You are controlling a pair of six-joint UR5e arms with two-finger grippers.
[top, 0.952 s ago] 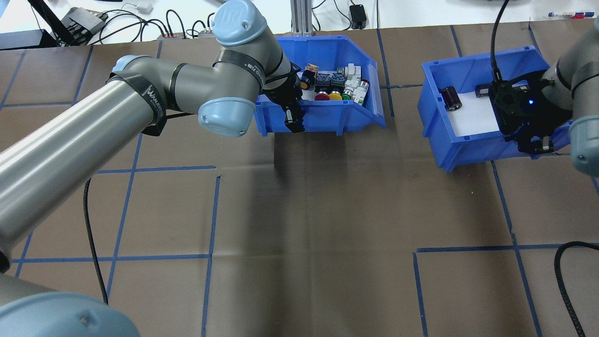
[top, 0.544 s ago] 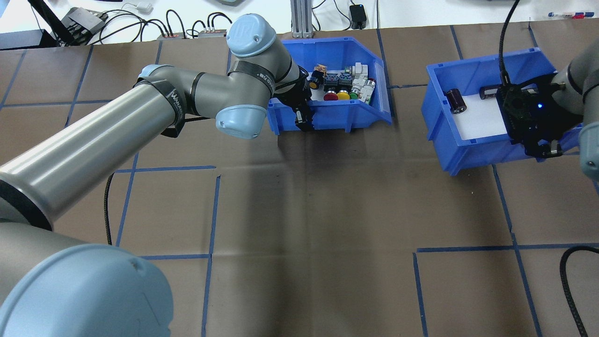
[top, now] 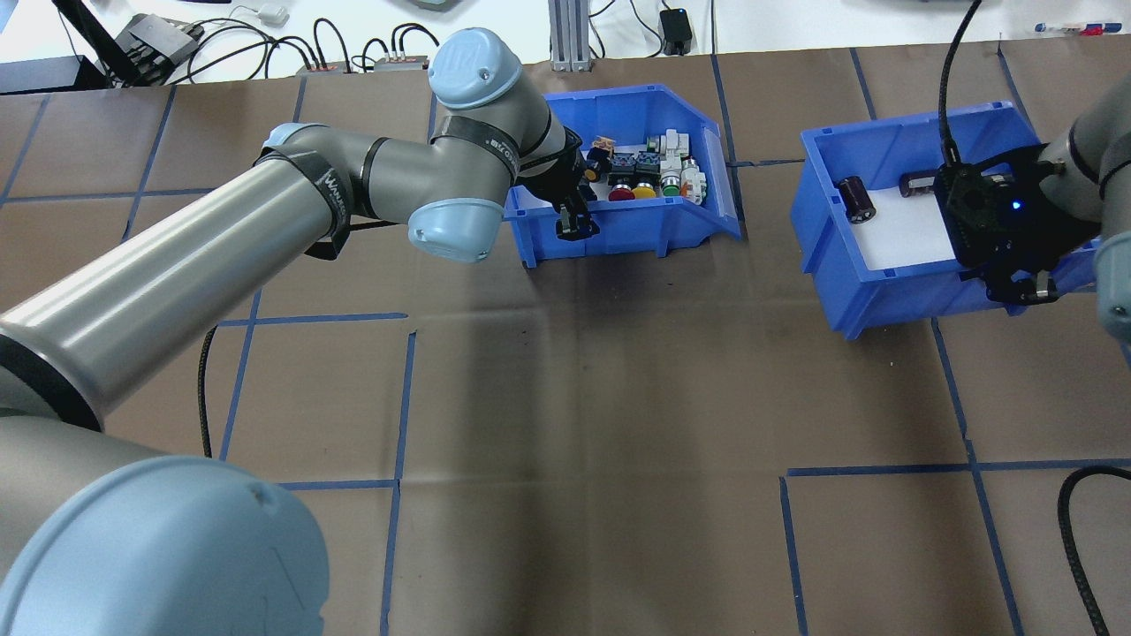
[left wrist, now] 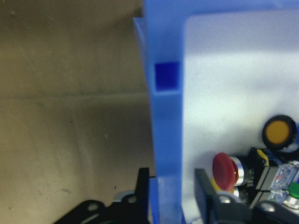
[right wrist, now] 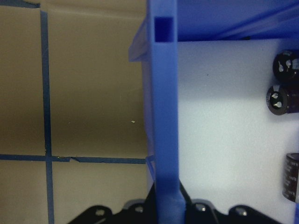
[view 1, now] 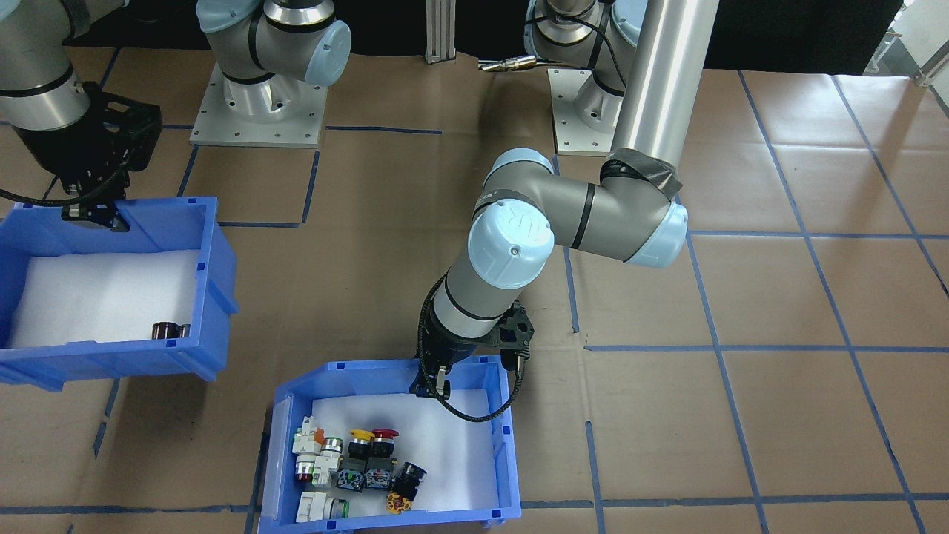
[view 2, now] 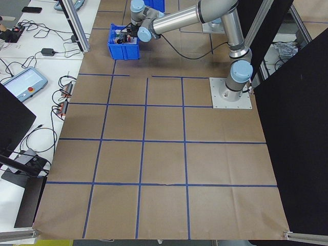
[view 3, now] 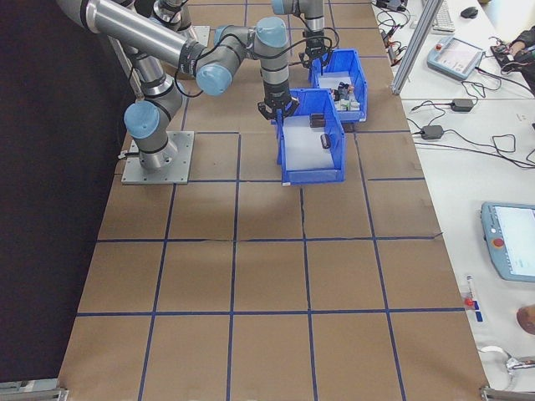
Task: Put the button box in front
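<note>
Overhead exterior, left pincer (top: 573, 221) clamping button box (top: 658, 231) wall, arm lettering illegible.

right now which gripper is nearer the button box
Left. The left gripper straddles the near wall of the button box, jaws on either side. The right gripper is off at the other blue bin, clamped on its wall.

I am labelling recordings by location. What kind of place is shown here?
Most likely a robotics lab: brown table marked with blue tape squares, a teach pendant on the side bench, and cables beside it.
</note>
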